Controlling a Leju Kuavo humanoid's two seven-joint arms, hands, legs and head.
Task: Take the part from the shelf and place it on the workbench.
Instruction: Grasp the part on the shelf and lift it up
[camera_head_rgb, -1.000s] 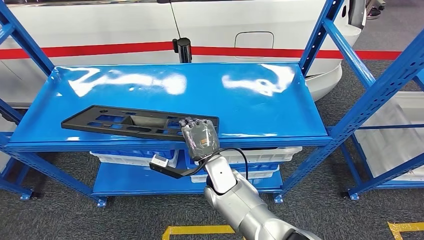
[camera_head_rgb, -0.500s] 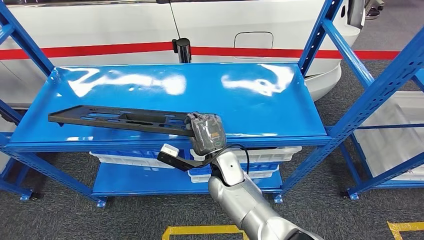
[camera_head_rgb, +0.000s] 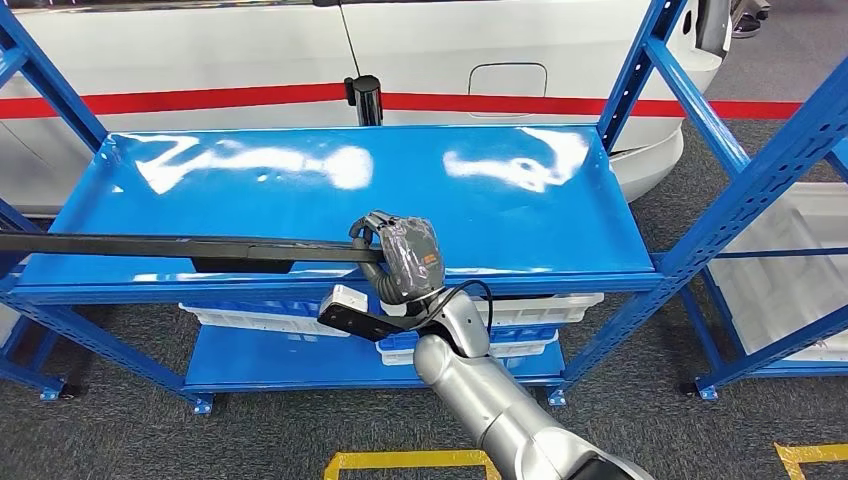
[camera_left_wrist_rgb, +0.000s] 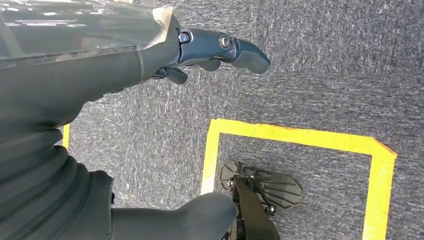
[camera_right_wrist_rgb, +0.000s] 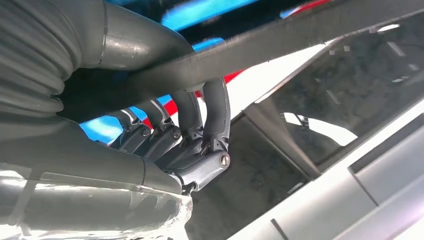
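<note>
**The robot has the part up off the shelf**

The robot's right hand (camera_head_rgb: 404, 258) holds one end of the long black part (camera_head_rgb: 180, 246). Its fingers (camera_right_wrist_rgb: 216, 112) wrap round the edge of the part, with the thumb on the other side. The part sticks out to the robot's left, tilted on its long axis, above the front of the blue shelf (camera_head_rgb: 560, 215). It looks lifted, not lying down. It is seen edge-on, like a thin dark bar.

The left hand (camera_left_wrist_rgb: 200, 50) hangs down over the grey floor (camera_left_wrist_rgb: 325, 65). It holds nothing, and its fingers are a little apart.

So the picking-up step looks done. Next, the robot likely must pull the part clear of the blue shelf posts (camera_head_rgb: 690, 95), then turn and carry it to the workbench. The part is long and held at one end, so it could tip or bump a post.
</note>
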